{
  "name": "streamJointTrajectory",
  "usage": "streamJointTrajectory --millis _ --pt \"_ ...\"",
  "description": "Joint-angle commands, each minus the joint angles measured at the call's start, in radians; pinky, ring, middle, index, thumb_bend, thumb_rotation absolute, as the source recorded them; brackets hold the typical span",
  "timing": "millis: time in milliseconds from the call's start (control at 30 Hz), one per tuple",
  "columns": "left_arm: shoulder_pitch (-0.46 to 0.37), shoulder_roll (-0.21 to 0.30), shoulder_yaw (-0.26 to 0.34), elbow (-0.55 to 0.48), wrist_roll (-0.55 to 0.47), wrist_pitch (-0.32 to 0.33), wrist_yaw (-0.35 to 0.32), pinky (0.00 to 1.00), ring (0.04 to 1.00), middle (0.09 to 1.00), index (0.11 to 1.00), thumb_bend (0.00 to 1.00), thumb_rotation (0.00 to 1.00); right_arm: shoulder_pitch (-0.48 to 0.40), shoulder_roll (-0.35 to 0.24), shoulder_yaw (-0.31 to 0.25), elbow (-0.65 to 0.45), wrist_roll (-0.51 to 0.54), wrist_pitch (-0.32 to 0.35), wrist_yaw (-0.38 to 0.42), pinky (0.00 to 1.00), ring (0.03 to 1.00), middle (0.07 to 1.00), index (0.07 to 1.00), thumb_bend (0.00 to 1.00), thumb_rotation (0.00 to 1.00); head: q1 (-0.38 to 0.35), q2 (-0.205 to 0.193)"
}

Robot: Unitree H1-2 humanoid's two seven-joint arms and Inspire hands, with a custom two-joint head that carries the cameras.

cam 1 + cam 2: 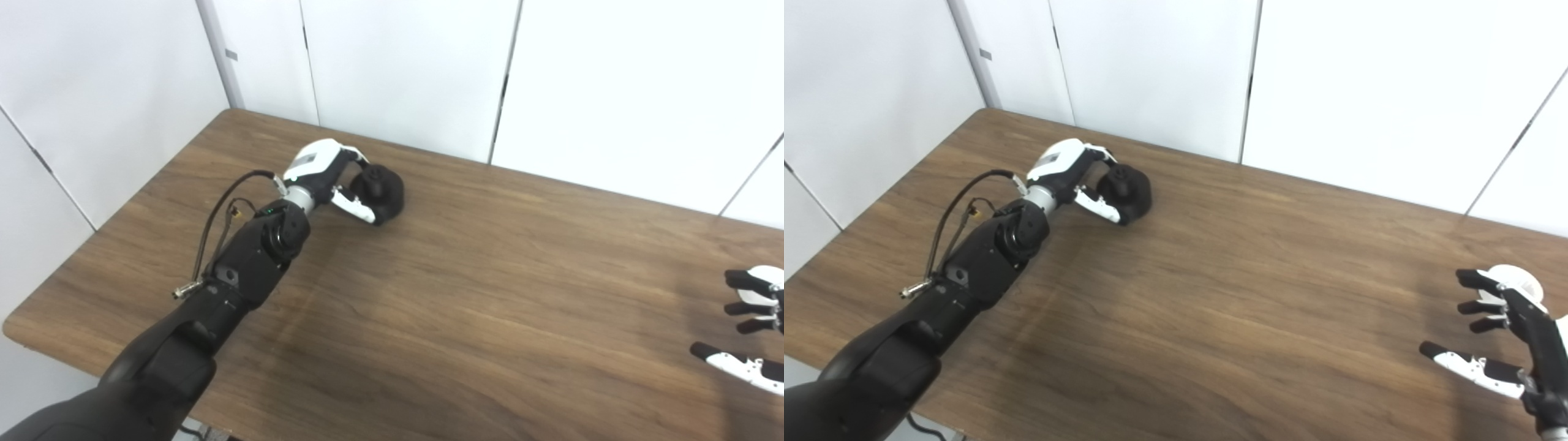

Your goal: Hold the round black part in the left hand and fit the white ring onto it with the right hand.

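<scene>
We see two robot hands. Our left robot hand lies far out on the surface, toward its back left corner, and it is closed around the one black part: the fingers curl over the top of the part and the thumb presses its near side. The part is round, with a small knob on top, and it looks to rest on the surface inside that grip. One thin cable loops off the left forearm near the wrist.

Our right robot hand sits well apart from it, at the right edge of both views, partly cut off in the left eye view. Its fingers are spread and its thumb stands away from them, so it grips nothing. The one white ring lies just behind its fingertips; we cannot tell whether they touch it. Only part of the ring shows past the fingers.

The surface is one brown wood-grain tabletop, bare between the two hands. White wall panels stand behind it, split by dark vertical seams.
</scene>
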Motion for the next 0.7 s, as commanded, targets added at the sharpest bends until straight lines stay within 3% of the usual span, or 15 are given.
streamJointTrajectory --millis 0,467,667 --pt "-0.008 0.007 -0.012 -0.043 -0.004 -0.021 -0.031 0.94 0.981 0.898 0.485 0.52 0.07 -0.030 -0.024 -0.012 -0.019 0.010 -0.028 -0.007 0.53 0.642 0.767 0.751 0.62 0.12 -0.002 0.003" --pt "0.044 -0.048 -0.066 -0.151 -0.020 -0.123 -0.111 1.00 1.000 0.917 0.483 0.52 0.07 -0.032 -0.019 -0.010 -0.044 -0.003 0.017 -0.003 0.53 0.635 0.753 0.749 0.63 0.16 -0.017 0.010" --pt "0.069 -0.069 -0.100 -0.228 -0.012 -0.127 -0.164 1.00 1.000 0.931 0.483 0.52 0.07 -0.031 -0.015 -0.007 -0.071 -0.015 0.065 0.001 0.52 0.640 0.758 0.751 0.62 0.19 -0.025 0.012"
